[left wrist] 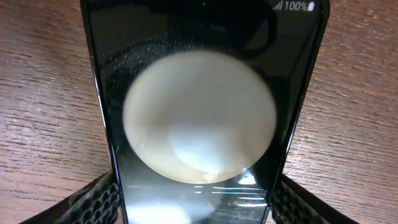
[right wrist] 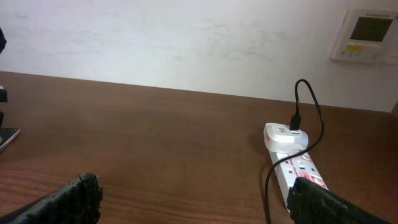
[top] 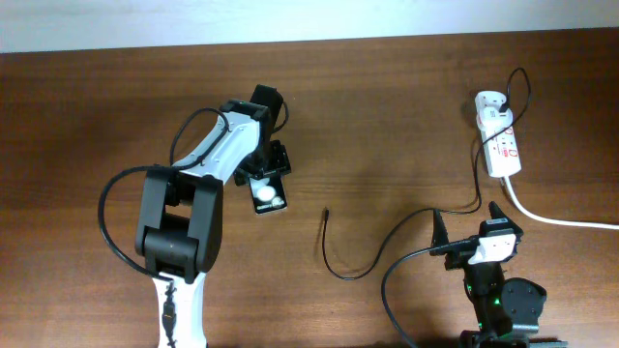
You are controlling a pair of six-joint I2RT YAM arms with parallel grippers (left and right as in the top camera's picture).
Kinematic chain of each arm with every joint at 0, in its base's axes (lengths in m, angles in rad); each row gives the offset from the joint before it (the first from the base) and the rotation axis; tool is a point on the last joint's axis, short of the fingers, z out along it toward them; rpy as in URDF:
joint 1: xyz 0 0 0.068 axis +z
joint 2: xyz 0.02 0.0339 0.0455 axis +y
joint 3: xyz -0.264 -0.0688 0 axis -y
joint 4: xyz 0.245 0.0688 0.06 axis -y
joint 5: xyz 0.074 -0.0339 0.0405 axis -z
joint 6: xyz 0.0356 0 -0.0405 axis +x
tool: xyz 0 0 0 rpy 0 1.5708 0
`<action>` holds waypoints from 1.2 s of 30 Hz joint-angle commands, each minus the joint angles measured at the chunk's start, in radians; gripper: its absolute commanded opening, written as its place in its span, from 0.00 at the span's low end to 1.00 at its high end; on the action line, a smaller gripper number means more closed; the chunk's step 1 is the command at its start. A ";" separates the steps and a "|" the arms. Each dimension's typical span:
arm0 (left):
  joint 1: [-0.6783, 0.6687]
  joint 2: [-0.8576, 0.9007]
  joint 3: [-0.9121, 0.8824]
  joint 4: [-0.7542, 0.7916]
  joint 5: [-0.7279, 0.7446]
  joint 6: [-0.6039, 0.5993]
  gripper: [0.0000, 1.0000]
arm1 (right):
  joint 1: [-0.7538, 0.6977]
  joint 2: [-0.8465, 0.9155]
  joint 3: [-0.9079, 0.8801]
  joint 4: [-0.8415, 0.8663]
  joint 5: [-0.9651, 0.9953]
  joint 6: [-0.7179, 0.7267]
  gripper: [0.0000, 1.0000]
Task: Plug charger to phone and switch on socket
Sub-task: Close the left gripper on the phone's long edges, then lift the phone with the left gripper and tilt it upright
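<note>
The phone (top: pixel 269 196) lies on the table left of centre, black with white round patches. My left gripper (top: pixel 268 180) reaches down over it. In the left wrist view the phone (left wrist: pixel 199 118) fills the frame, and the left gripper (left wrist: pixel 196 202) has both fingers against its side edges. The charger's thin black cable (top: pixel 345 275) lies loose, its plug tip (top: pixel 326 212) free on the wood, apart from the phone. Its white adapter (top: pixel 489 101) sits in the socket (top: pixel 505 147) at the right rear. My right gripper (top: pixel 468 222) is open and empty, in front of the socket (right wrist: pixel 300 171).
The socket's thick white cord (top: pixel 561 220) runs off to the right edge. The left arm's black cable (top: pixel 111 208) loops at the left. A wall with a thermostat (right wrist: pixel 367 34) stands behind the table.
</note>
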 commanded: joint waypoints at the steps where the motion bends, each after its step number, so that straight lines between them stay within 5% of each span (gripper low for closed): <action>1: -0.004 0.072 -0.049 0.029 0.027 -0.002 0.33 | 0.010 -0.007 -0.005 -0.005 -0.019 0.004 0.99; 6: -0.003 0.071 -0.048 0.029 0.032 -0.002 0.00 | 0.010 -0.008 -0.005 -0.005 -0.019 0.004 0.99; 26: -0.002 0.067 0.197 -0.146 0.045 -0.001 0.00 | 0.010 -0.007 -0.005 -0.005 -0.019 0.004 0.99; 36: 0.151 0.067 0.256 -0.166 0.658 0.037 0.00 | 0.010 -0.007 -0.005 -0.005 -0.019 0.004 0.99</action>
